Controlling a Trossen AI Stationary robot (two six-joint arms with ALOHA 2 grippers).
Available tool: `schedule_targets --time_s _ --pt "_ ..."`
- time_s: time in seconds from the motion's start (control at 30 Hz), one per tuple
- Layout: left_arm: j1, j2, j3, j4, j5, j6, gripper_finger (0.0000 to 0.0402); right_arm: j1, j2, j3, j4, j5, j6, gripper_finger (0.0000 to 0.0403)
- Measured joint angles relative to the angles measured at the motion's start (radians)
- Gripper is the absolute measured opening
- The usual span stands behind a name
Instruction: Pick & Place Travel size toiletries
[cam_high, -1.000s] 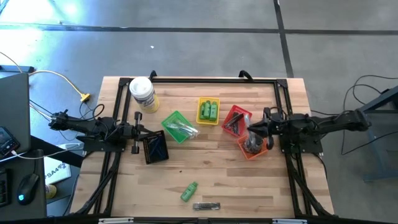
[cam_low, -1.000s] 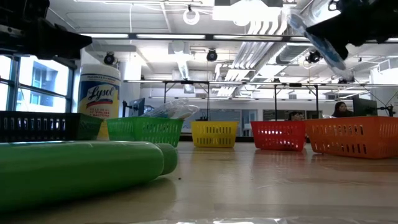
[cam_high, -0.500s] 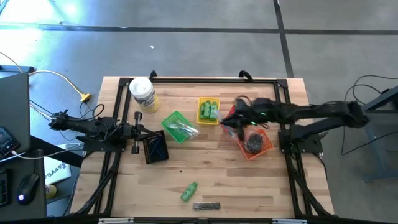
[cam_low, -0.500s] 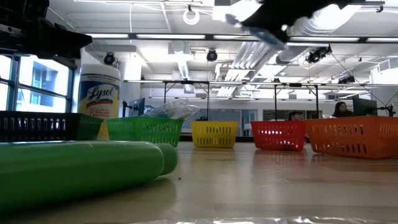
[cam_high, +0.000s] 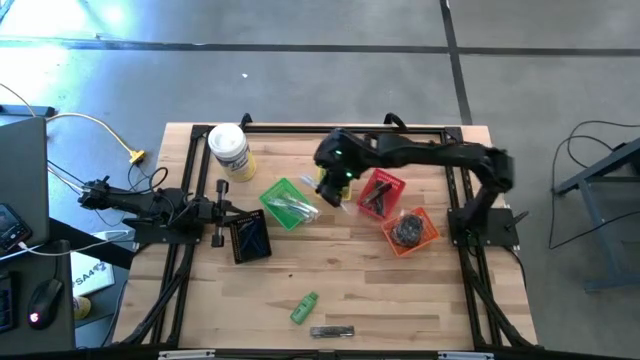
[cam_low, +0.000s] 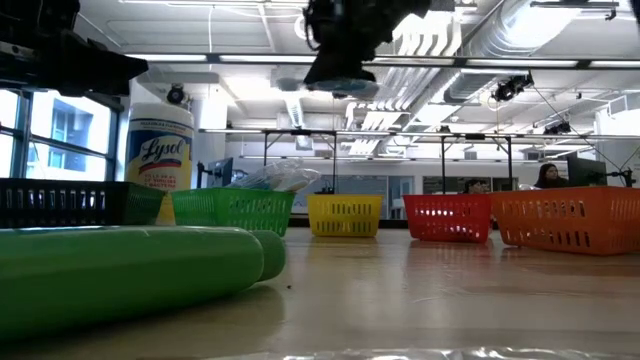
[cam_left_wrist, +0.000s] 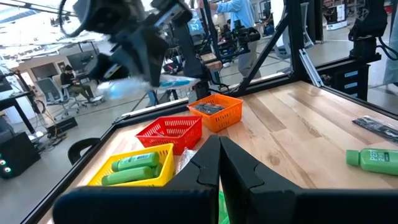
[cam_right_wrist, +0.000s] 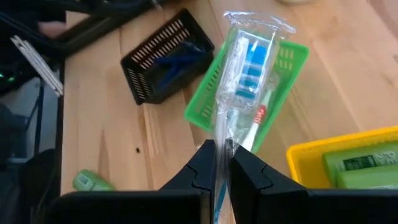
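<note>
The right gripper (cam_right_wrist: 221, 163) has its fingers clenched on 1 clear-wrapped toothbrush (cam_right_wrist: 247, 74), held high by the yellow basket. The thin slippery wrap could slide free, dropping it onto the counter (cam_high: 350, 280) or the yellow basket (cam_high: 335, 178) just right of target. The left gripper (cam_left_wrist: 219, 163), fingers clenched empty, waits at the left edge beside the black basket (cam_high: 249, 238).

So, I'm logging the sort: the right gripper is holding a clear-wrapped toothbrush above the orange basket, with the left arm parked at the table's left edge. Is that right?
Not quite. The right gripper does hold the clear-wrapped toothbrush, but it hangs by the green basket and yellow basket, not the orange basket, as the high view shows. The left gripper is parked at the left edge.
</note>
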Motion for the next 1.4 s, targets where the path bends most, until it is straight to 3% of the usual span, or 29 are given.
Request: schedule_targets --time_s 0.4,0.7,1.3,1.4 --pt "0.000 0.000 0.000 -0.008 0.001 0.000 0.0000 -0.015 0.297 0.405 -0.217 -0.066 -0.086 0.0010" --pt "0.000 0.000 0.000 -0.022 0.001 0.000 0.0000 -0.020 0.427 0.591 -0.339 -0.063 -0.101 0.0009" --pt "0.000 0.000 0.000 0.011 0.001 0.001 0.0000 -0.039 0.482 0.628 -0.324 -0.054 -0.072 0.0011" --pt "0.000 0.000 0.000 0.011 0.001 0.002 0.0000 -0.033 0.510 0.625 -0.315 -0.008 -0.051 0.0013"
